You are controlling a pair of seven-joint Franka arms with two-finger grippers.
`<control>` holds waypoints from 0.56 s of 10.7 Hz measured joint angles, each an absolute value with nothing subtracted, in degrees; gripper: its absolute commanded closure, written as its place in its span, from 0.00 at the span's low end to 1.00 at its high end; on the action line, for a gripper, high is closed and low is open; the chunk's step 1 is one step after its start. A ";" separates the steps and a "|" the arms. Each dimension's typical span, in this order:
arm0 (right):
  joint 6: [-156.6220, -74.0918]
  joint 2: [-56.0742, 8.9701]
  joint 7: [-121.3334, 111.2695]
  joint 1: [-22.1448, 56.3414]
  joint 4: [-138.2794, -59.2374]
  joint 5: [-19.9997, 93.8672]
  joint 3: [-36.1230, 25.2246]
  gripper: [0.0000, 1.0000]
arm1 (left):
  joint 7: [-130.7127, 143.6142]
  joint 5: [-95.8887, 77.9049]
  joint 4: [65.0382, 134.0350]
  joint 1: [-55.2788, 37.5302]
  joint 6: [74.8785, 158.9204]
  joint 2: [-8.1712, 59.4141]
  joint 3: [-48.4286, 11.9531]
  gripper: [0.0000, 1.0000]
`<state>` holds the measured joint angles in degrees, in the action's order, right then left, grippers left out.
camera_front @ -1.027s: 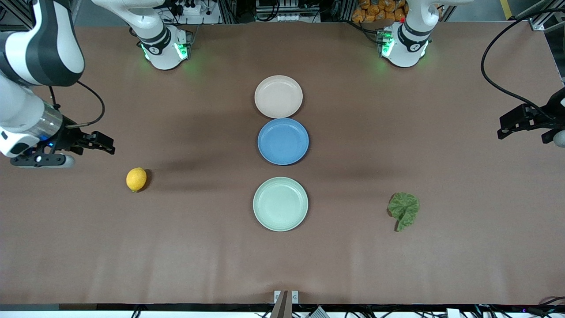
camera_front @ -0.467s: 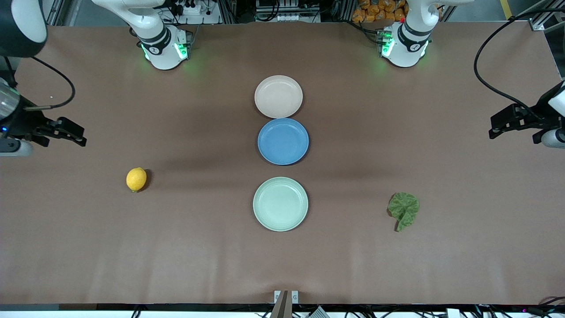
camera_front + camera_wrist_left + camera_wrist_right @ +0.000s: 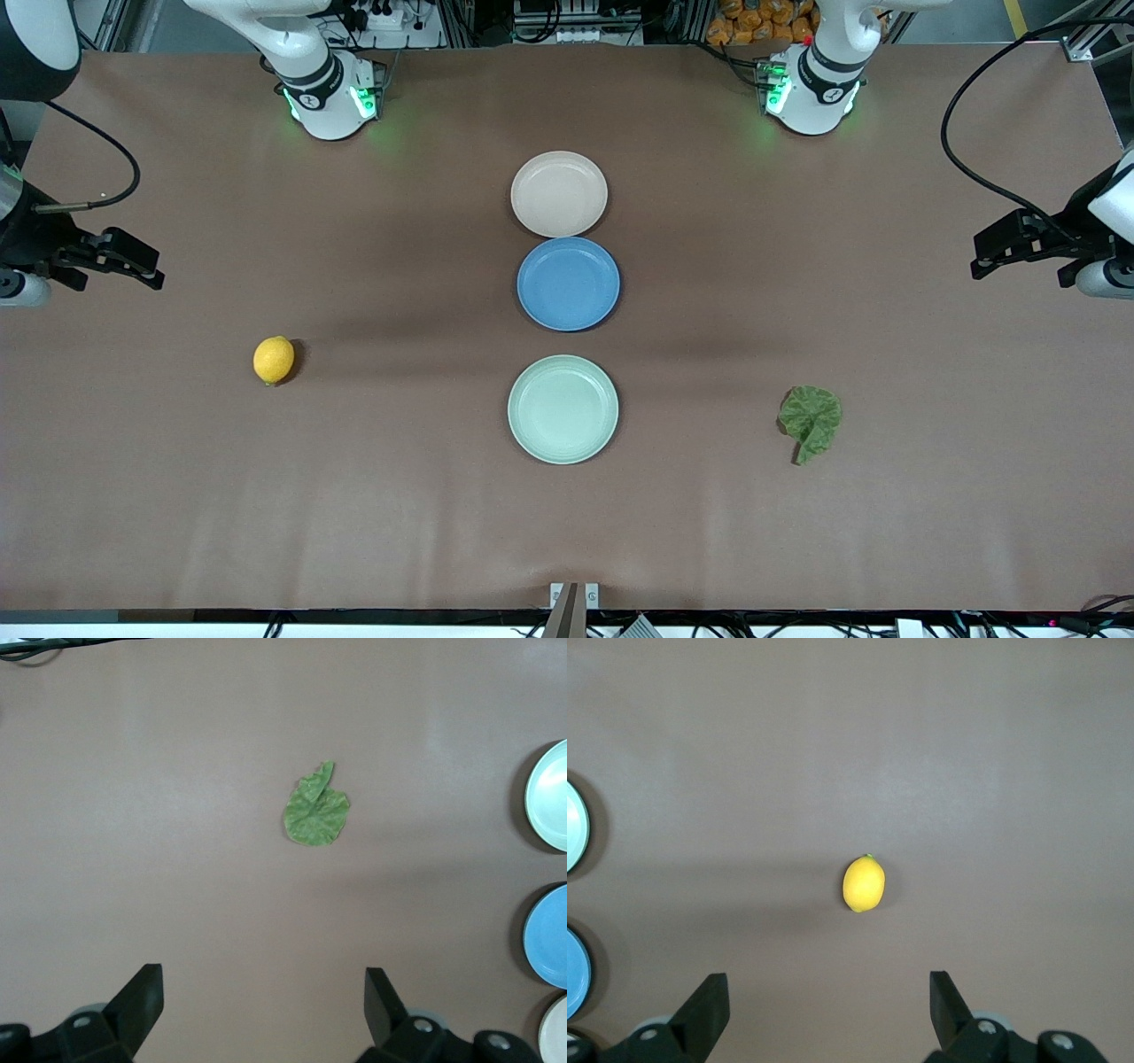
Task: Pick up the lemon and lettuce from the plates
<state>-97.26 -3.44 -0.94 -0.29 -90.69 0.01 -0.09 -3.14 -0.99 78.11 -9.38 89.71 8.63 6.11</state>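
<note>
Front view: showed both task items lying on the bare table, neither on a plate.
Lemon: lay just below mid-height of the frame, toward the right arm's end, well apart from every plate; sat at the centre of the right wrist view, nub pointing away from the jaws.
Lettuce: lay flat in the lower half of the frame, toward the left arm's end, pale stem nearest the front camera; well apart from the plates.
Beige-pink plate: stood upper middle of the frame, empty.
Mint green plate: stood lower middle of the frame, empty.
Blue plate: sat between those two, touching the beige-pink rim, empty.
Right gripper: hung high at the frame's edge over the right arm's end of the table, jaws spread wide, holding nothing.
Left gripper: hung high at the other edge, jaws equally wide, empty.
Likely reason: looked like both picks done, items laid out clear of the plates, arms waiting out of the way.
</note>
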 measured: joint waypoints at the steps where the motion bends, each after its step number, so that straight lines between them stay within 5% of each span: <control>1: -97.26 -3.44 -1.30 -0.29 -90.49 0.01 -0.09 0.00 | -3.14 -0.99 78.24 -9.32 89.71 8.53 5.94 0.00; 6: -95.64 -3.43 -3.30 -2.72 -90.09 4.10 -0.23 0.00 | -1.99 -1.02 81.65 -5.90 89.77 5.98 1.39 0.00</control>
<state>-95.64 -3.43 -3.30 -2.72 -90.09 4.10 -0.23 -1.99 -1.02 81.65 -5.90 89.77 5.98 1.39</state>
